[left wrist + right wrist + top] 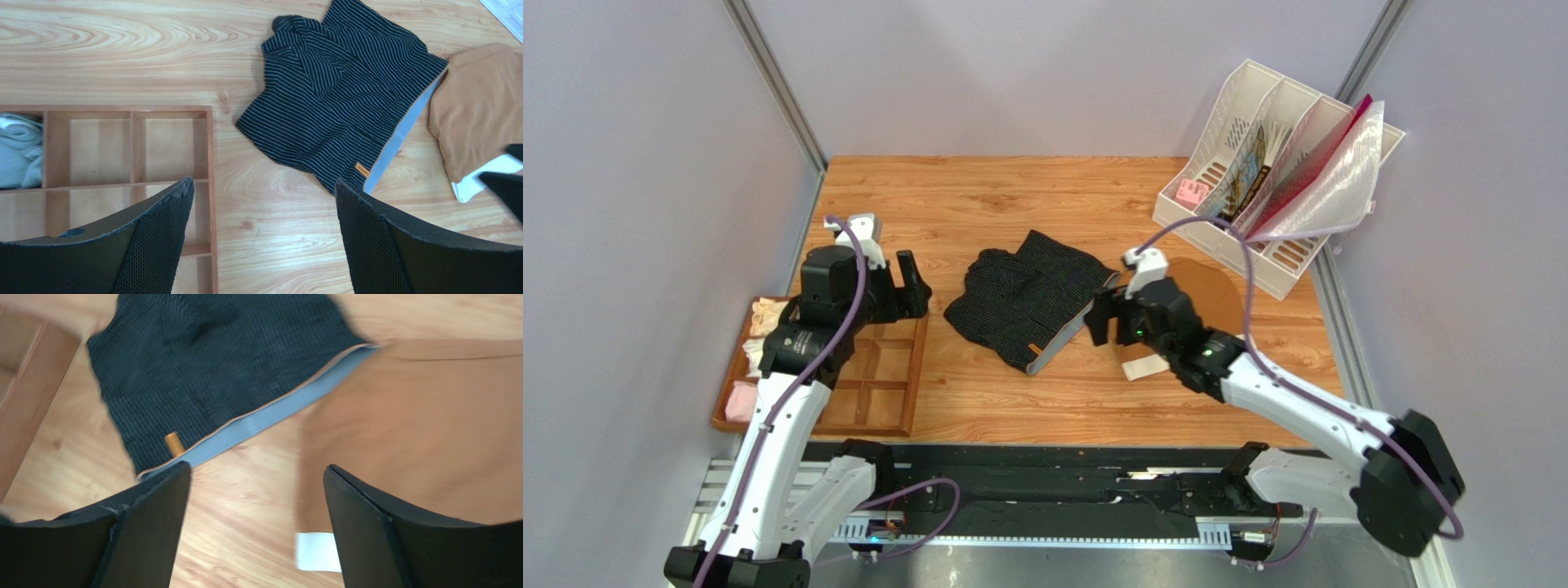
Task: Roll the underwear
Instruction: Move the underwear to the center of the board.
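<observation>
The underwear (1020,300) lies rumpled and flat on the wooden table, black with fine pale lines and a light grey waistband (1063,343) at its near right edge. It also shows in the left wrist view (344,104) and the right wrist view (215,361). My left gripper (911,284) is open and empty, to the left of the underwear, over the tray's right edge (263,187). My right gripper (1102,312) is open and empty, just right of the waistband, over bare table between it and the brown briefs (258,468).
Plain brown briefs (1204,294) with a cream waistband lie right of the underwear, partly under my right arm. A wooden divided tray (879,368) at the left holds pale rolled cloth (762,325). A white file rack (1271,172) stands at the back right.
</observation>
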Available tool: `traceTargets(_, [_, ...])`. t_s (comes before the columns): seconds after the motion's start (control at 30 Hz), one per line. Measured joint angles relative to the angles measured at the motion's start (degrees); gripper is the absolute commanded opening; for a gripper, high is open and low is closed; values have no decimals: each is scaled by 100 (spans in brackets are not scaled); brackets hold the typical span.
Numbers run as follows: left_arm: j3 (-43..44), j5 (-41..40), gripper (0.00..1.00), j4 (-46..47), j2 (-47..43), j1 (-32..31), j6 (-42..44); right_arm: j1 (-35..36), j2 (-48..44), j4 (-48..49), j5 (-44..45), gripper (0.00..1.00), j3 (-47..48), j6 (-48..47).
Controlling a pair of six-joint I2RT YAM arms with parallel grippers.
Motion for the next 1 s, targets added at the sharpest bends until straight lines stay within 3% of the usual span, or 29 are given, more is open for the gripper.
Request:
traceTargets(0.13, [-2, 195, 89, -7, 238, 0, 0, 629, 1215, 55, 61, 62, 634, 192])
traceTargets(0.33, [-46, 389, 89, -85, 470, 0, 0, 1005, 2457, 111, 11, 53, 1344, 437])
traceTargets(1.0, [-52, 590, 89, -105, 492, 0, 0, 1139, 3488, 295, -931, 51, 1700, 1307])
